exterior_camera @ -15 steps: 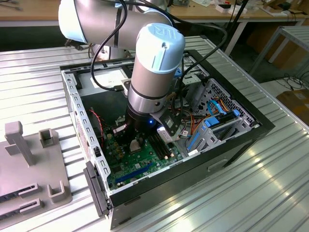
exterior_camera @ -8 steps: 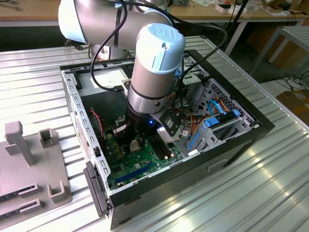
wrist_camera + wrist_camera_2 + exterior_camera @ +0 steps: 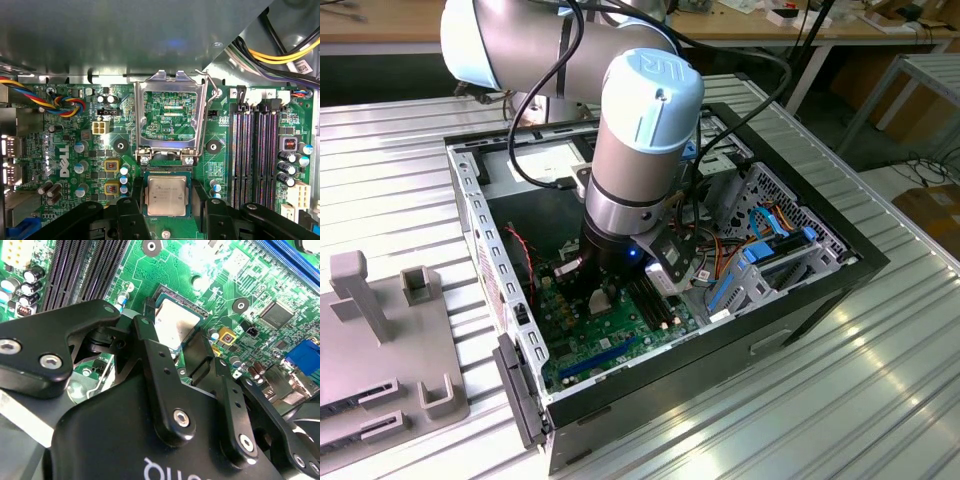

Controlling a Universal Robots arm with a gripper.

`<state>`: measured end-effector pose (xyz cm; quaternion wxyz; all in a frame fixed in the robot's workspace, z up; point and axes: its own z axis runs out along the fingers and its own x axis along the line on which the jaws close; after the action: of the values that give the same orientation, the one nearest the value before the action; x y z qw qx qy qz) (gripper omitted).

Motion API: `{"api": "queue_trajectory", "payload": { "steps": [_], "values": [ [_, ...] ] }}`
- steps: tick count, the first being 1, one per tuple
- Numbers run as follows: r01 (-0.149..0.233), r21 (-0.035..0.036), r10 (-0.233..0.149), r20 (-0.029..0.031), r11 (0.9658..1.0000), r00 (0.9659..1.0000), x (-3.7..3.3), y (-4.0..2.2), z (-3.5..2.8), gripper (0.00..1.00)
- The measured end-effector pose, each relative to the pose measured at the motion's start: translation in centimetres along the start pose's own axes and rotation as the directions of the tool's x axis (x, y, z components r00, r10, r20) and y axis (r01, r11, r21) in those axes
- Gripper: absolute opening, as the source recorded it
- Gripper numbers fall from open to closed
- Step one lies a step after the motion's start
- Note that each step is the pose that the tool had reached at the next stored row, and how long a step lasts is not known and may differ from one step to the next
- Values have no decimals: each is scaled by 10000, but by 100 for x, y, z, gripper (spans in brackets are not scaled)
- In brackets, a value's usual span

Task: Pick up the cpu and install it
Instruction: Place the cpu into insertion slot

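Over the glossy green motherboard (image 3: 75, 150), flat silver square cpu (image 3: 167, 195) pinched in the matte black hand (image 3: 168, 201).

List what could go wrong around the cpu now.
1. The small square silver-topped cpu sits at the socket with the black gripper straddling it; a tilt or sideways drag could damage either.
2. The hinged metal socket frame stands open right beside it; the gripper might strike it.

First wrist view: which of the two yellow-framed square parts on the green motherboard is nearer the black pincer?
The yellow-framed part nearest the silver-topped square cpu; its twin sits nearer the raised metal socket frame.
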<state>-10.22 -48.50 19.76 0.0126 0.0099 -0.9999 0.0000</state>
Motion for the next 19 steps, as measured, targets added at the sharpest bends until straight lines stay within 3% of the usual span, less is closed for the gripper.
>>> {"api": "queue_trajectory", "payload": {
  "steps": [10,19],
  "values": [
    [-36,-2,36,1,10000,10000,0,16,1,47],
    [-69,-2,69,1,10000,10000,0,-9,1,47]
  ]
}}
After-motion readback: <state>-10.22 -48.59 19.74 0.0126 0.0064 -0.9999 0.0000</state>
